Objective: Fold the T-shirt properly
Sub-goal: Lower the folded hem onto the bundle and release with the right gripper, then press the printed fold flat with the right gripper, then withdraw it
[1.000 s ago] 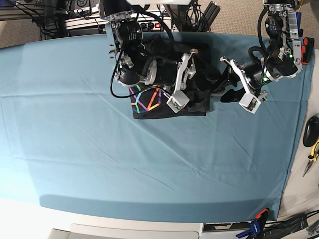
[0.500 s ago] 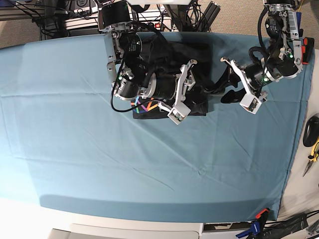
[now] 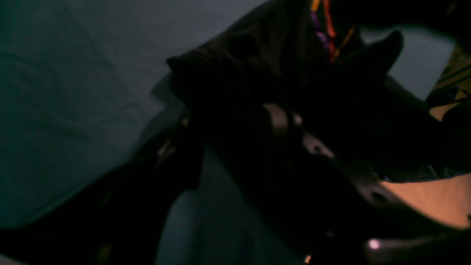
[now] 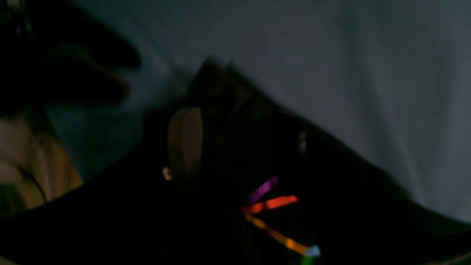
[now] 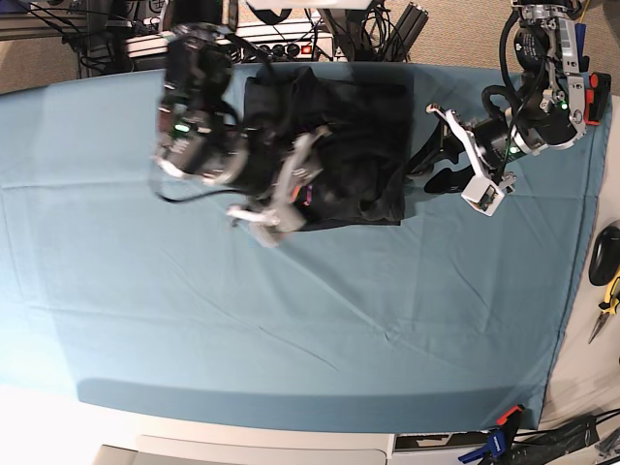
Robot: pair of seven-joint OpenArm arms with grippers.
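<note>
Swung left since a second ago: right gripper [image 5: 279, 189], now blurred over the left border of the T-shirt [image 5: 363, 126] rather than over its middle. Hides most of the rainbow print [image 4: 274, 204] from the base view.

Nearest: wide bare stretch of teal table cloth [image 5: 291, 329], lightly creased, with free room from side to side. Held at the near right corner by a clamp [image 5: 506, 418]. Past the cloth's right edge, pliers [image 5: 607, 302] lying well apart from the work.

Further in: right gripper with fingers spread wide, well above black fabric, closed on nothing visible. T-shirt lying as a dark, roughly squared bundle in the far middle of the cloth, near edge fairly straight, top edge almost at the cloth's far border.

Right of the bundle: left gripper [image 5: 455, 155], fingers also well apart, dark cloth lying below them in the wrist view. Not gripped.
</note>
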